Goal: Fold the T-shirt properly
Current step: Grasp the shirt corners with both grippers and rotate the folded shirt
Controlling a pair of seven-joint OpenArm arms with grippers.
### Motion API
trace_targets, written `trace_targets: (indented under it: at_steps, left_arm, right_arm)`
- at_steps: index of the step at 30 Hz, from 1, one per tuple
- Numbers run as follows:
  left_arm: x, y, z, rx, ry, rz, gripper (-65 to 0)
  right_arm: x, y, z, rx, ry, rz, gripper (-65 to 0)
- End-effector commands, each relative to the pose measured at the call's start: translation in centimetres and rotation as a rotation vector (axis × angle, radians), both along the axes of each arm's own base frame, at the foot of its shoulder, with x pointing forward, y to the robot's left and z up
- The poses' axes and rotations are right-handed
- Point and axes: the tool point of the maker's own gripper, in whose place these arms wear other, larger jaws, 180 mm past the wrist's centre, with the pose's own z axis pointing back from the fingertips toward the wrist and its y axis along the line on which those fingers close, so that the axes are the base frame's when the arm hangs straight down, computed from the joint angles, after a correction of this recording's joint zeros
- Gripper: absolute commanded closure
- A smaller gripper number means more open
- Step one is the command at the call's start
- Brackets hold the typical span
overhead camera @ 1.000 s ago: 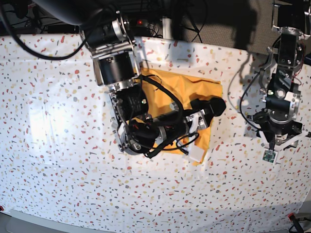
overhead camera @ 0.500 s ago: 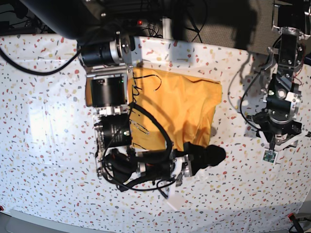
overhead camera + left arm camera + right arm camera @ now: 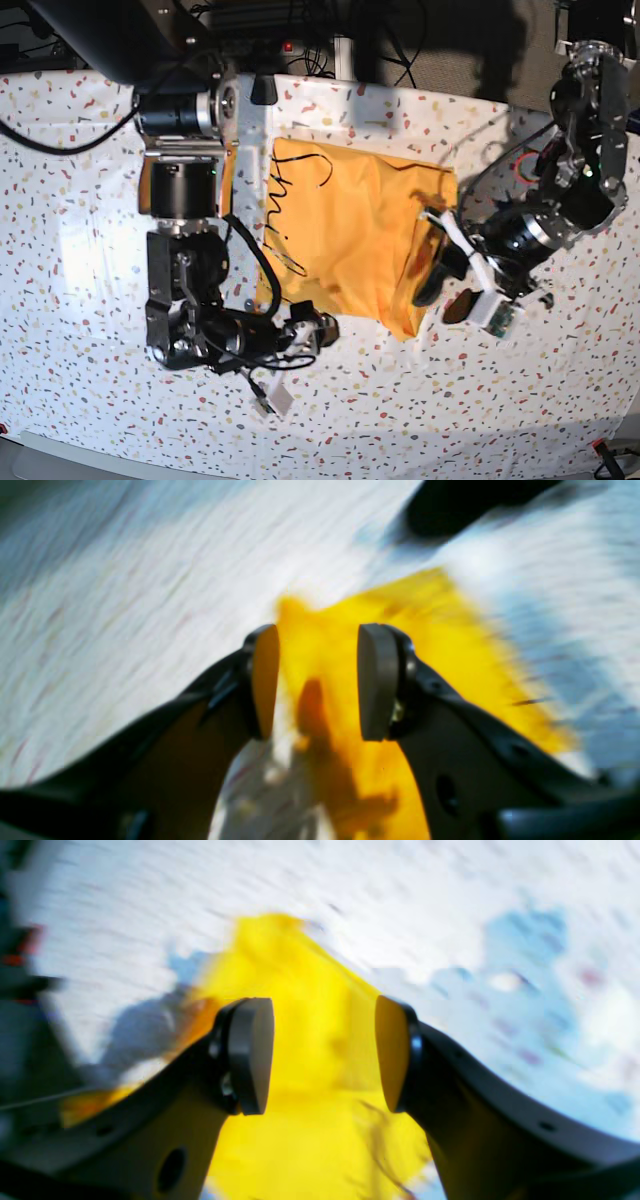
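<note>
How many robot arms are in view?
2: one on the base view's left, its end effector near the T-shirt; one on its right, end effector at the shirt's edge.

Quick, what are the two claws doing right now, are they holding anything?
Left gripper: open, holding nothing.
Right gripper: open, holding nothing.

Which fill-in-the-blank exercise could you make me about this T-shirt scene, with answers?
The T-shirt on the speckled table is colored ____. The script on it is colored ____. The left gripper has its jaws standing ____, with nothing between them. In the base view, the right gripper's arm is on the ____ side.

Missing words: orange-yellow; black; open; left.
</note>
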Motion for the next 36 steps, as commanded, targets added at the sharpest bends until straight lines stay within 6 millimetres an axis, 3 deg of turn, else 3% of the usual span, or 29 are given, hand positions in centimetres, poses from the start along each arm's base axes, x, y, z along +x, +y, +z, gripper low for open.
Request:
trace_targets:
  at_steps: [1,4,10,17,19,27,31,36]
  left_arm:
    - [-0.6,-0.9,0.8,-0.044,-0.019,-0.025,-24.5]
    - [-1.8,-2.1,-1.2,-0.102,0.039,-0.021,-24.5]
    - [-2.5,-1.4,-9.3,-0.086,0.242,0.054,-24.5]
    - [-2.1,2.4,-17.9,0.103,0.367,0.151,-24.5]
    - [-1.7,2.9,-18.3,0.112,0.375,0.168,-24.5]
    - [0.9,2.9,-16.2,0.107,0.309,0.17,-24.5]
    - [2.5,3.5,-15.1,0.157,0.259,0.18,-24.5]
    - [3.1,3.5,-14.5,0.145,0.235,0.183,-24.5]
  right_arm:
    - [1.3,-0.4,1.7,-0.004,-0.072,-0.006,-32.3]
    - [0.6,-2.4,-0.6,-0.084,-0.082,-0.018,-32.3]
    - [0.0,-3.2,-2.2,-0.092,-0.121,-0.028,-32.3]
    - [-1.0,-3.1,-3.5,-0.078,-0.103,-0.032,-32.3]
    - [-1.4,-3.1,-4.2,-0.078,-0.087,-0.031,-32.3]
    - [-2.9,-3.8,-6.9,-0.11,-0.002,-0.031,-32.3]
    - [-4.7,-4.9,-9.0,-0.153,0.079,-0.023,-32.3]
    - [-7.4,-6.4,-10.0,-0.13,0.145,-0.023,-32.3]
